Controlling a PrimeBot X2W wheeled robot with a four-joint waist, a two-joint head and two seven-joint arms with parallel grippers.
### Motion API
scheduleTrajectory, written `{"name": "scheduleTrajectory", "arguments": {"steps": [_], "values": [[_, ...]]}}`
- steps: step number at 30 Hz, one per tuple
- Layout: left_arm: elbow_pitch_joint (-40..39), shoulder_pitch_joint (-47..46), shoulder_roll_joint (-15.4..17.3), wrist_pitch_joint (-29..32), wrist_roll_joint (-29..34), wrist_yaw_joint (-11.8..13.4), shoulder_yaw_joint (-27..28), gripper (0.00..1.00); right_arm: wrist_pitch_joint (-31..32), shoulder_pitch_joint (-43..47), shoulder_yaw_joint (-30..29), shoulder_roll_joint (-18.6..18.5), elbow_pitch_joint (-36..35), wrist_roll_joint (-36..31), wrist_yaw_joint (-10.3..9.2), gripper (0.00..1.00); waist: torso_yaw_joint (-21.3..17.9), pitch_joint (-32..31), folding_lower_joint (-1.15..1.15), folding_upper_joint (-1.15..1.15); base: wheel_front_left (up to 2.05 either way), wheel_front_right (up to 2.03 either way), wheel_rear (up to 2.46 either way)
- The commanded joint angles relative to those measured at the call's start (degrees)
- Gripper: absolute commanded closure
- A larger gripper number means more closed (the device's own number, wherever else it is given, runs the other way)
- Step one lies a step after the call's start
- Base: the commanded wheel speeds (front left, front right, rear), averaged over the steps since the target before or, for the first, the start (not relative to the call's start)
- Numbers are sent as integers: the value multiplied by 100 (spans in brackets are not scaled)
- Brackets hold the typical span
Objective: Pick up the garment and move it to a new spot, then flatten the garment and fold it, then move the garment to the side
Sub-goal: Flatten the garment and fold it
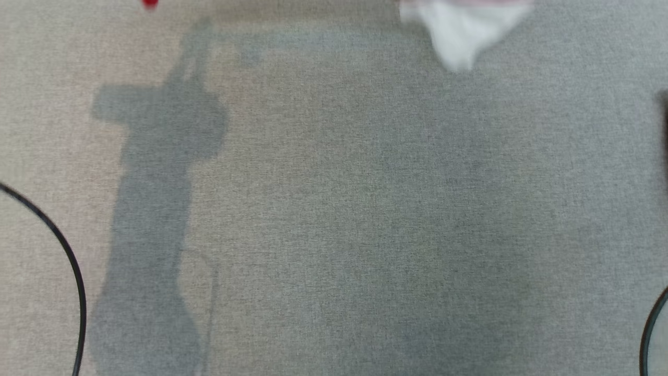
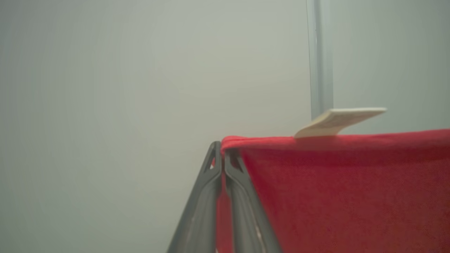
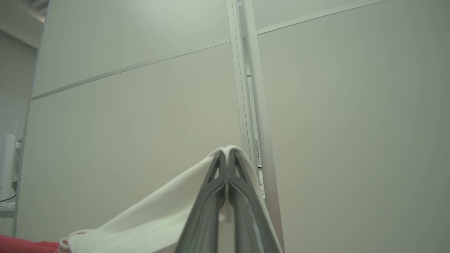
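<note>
garment (image 2: 344, 196) | red cloth with white section (image 3: 158, 218), pale tag on top edge | held up, top edge stretched straight | above far side of grey surface (image 1: 334, 209)

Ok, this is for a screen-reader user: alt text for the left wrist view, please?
The left hand, fingers pinched shut, grips the top corner of a red garment that spreads to the right edge. A pale label sticks up from its top hem; behind are a plain pale wall and a grey vertical post.
</note>
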Motion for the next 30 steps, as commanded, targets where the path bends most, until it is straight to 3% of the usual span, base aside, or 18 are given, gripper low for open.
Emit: {"name": "scheduleTrajectory", "arguments": {"steps": [1,9,14,21,25,30], "values": [[253,-234,-1,-62,41,-53,-10,100,-99,-235,12,66,222,57,2,100,-38,47,0,0,0,0,0],[1750,-848,-212,-2,-181,-296,-34,100,-191,-820,379,347,1747,111,2,100,-134,140,0,0,0,0,0],[2292,-956,-346,-32,-332,-437,-134,100,-192,-877,824,394,2195,273,2,100,-120,339,0,0,0,0,0],[2298,-204,-416,-258,-632,-492,-274,100,-189,98,1421,35,1496,794,3,100,-17,483,0,0,0,0,0],[1814,737,-322,-375,-889,-483,-336,100,-192,1181,1229,-140,640,1191,4,100,11,472,0,0,0,0,0],[847,2338,-200,-407,-967,-436,-89,100,-190,3026,819,-102,-403,1401,3,100,0,309,0,0,0,0,0]]}}
